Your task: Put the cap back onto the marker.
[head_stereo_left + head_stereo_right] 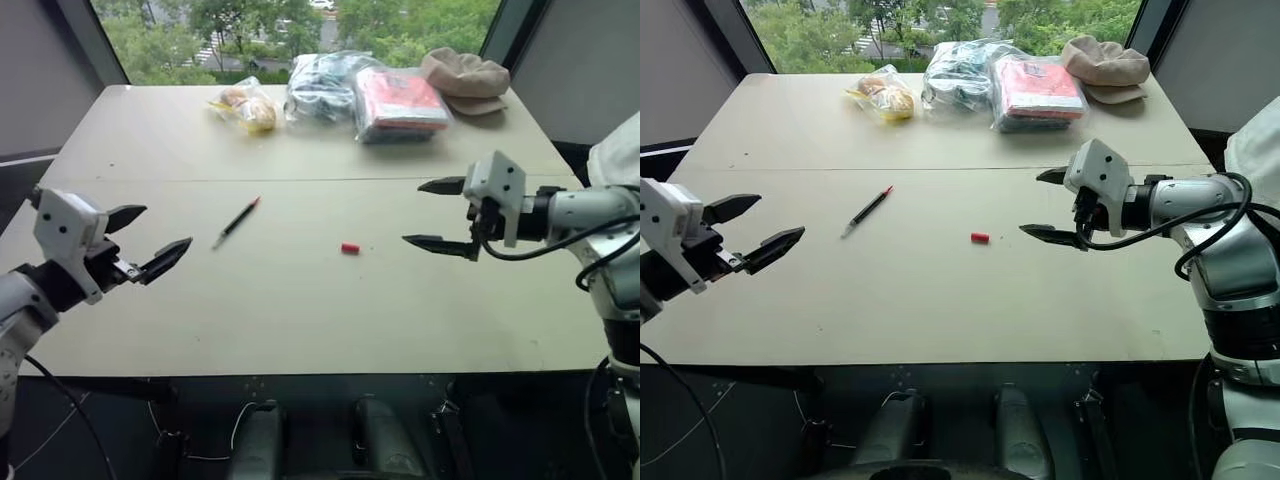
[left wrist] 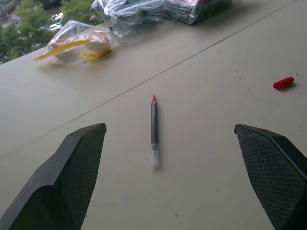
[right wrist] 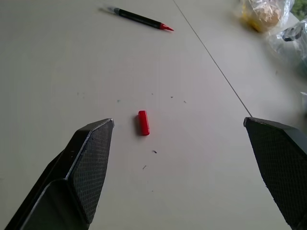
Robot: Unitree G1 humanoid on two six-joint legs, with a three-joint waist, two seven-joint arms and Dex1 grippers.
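1. L gripper (image 1: 146,238): fingers spread wide, nothing between them. Hovers over the table's near-left part, aimed inward toward the middle.
2. R gripper (image 1: 434,215): fingers also wide apart, empty. Held above the table's right side, pointing left toward the cap.
3. Cap (image 1: 349,248): small red cylinder, lying on its side on bare table, between the two grippers, nearer the R one. In R wrist view it sits just ahead of the finger gap, apart from both fingers.
4. Marker (image 1: 236,221): thin black stick, flat on the table, red tip uncapped and pointing to the far side, pale end toward the robot. Left of the cap, well apart from it. In L wrist view it lies ahead of the open fingers, untouched.
5. Table (image 1: 300,320): beige, seam line running across it beyond the marker.
6. Far edge: snack bag (image 1: 245,106), clear bags (image 1: 365,90) w/ dark and red contents, tan hat (image 1: 466,79).
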